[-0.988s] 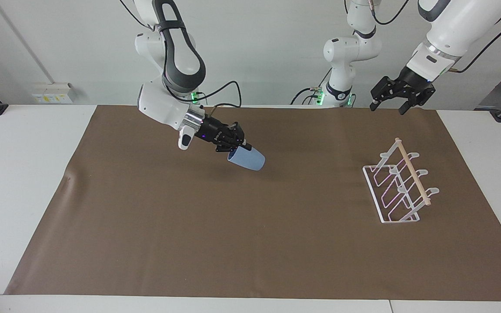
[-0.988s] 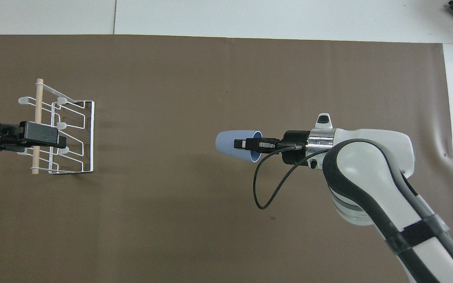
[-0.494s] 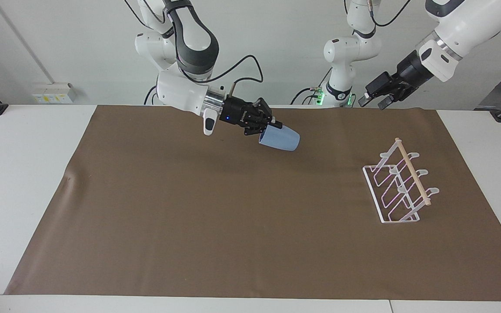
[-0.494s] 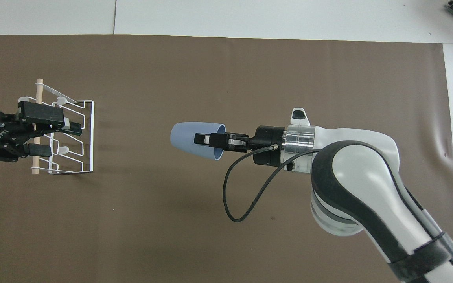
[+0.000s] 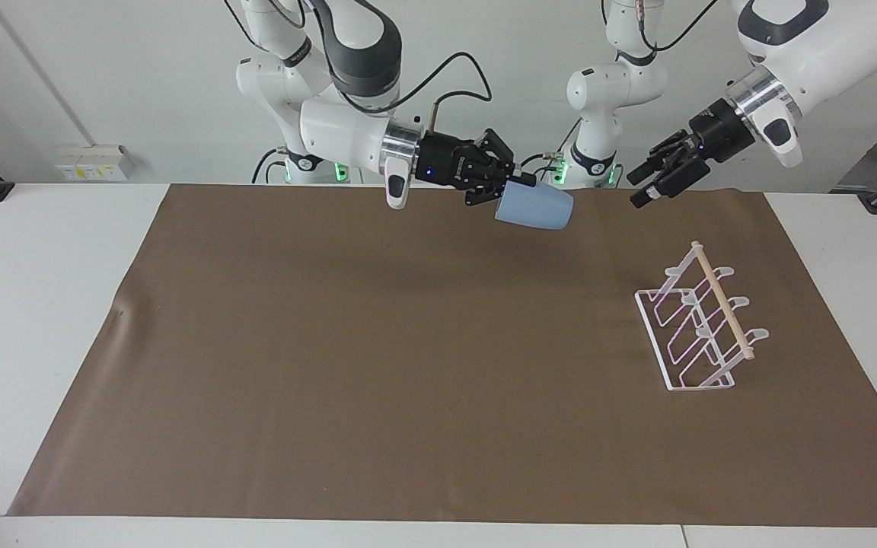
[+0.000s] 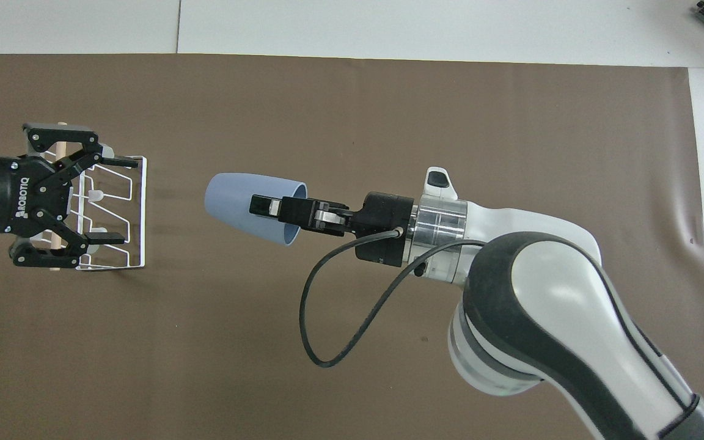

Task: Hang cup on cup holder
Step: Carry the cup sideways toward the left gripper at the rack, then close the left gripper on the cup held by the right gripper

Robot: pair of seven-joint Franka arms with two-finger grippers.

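Across the facing view from its one side to the other: first comes the right arm, reaching in from its base over the brown mat (image 5: 408,365) that covers most of the white table (image 5: 35,304). The right gripper (image 5: 518,185) is raised above the mat's middle stretch, turned nearly level, and its fingers are clamped on the rim of the cup (image 5: 534,205) (one finger looks to sit inside the mouth and one on the outer wall, as the overhead view shows it). The cup is light blue, lying on its side in the air, its narrow base pointing toward the left arm's end of the table and its open mouth toward the wrist. It touches nothing else.

Next is the left gripper (image 5: 655,180), up in the air with its fingers spread wide and holding nothing. In the overhead view it covers part of the cup holder (image 5: 701,327), though how high above it is hard to judge from that angle; the facing view shows clear air between them.

Last, the cup holder stands on the mat toward the left arm's end, its wooden dowel (image 5: 722,299) along the top, no cup on its prongs.
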